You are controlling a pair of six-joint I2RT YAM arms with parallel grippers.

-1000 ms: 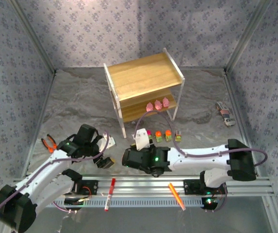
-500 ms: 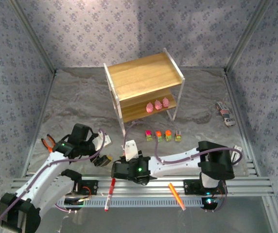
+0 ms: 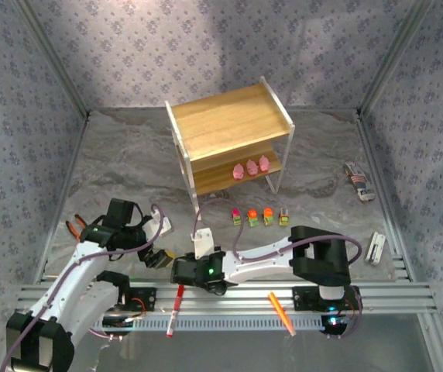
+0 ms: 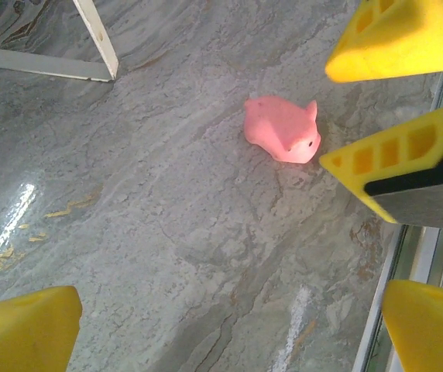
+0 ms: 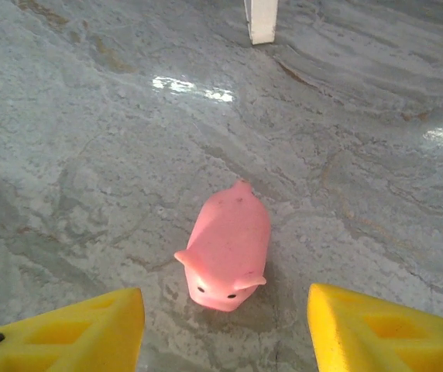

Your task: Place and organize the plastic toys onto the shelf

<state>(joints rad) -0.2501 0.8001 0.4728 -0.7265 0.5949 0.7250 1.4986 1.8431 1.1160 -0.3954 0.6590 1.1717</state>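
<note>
A pink toy (image 5: 228, 248) with small ears lies on the grey table, just ahead of my right gripper (image 5: 225, 333), whose yellow fingers (image 5: 66, 333) stand wide apart either side of it: open, not touching. My left gripper (image 4: 225, 333) is open and empty, with the same pink toy (image 4: 281, 129) farther ahead beside the right arm's yellow fingers (image 4: 396, 167). Both grippers (image 3: 158, 258) (image 3: 176, 271) meet near the front edge. The shelf (image 3: 229, 124) holds three pink toys (image 3: 251, 167) on its lower board. A row of small trucks (image 3: 260, 218) stands on the table before it.
A red marker (image 3: 176, 304) and an orange marker (image 3: 282, 312) lie on the front metal rail. Orange-handled pliers (image 3: 78, 227) lie at the left. A grey object (image 3: 358, 182) and a white one (image 3: 376, 248) lie at the right. A shelf leg (image 5: 262, 19) stands ahead.
My right arm has folded in and swung its gripper left and nearer the front edge, over the pink toy. My left gripper has drawn back a little to the left.
</note>
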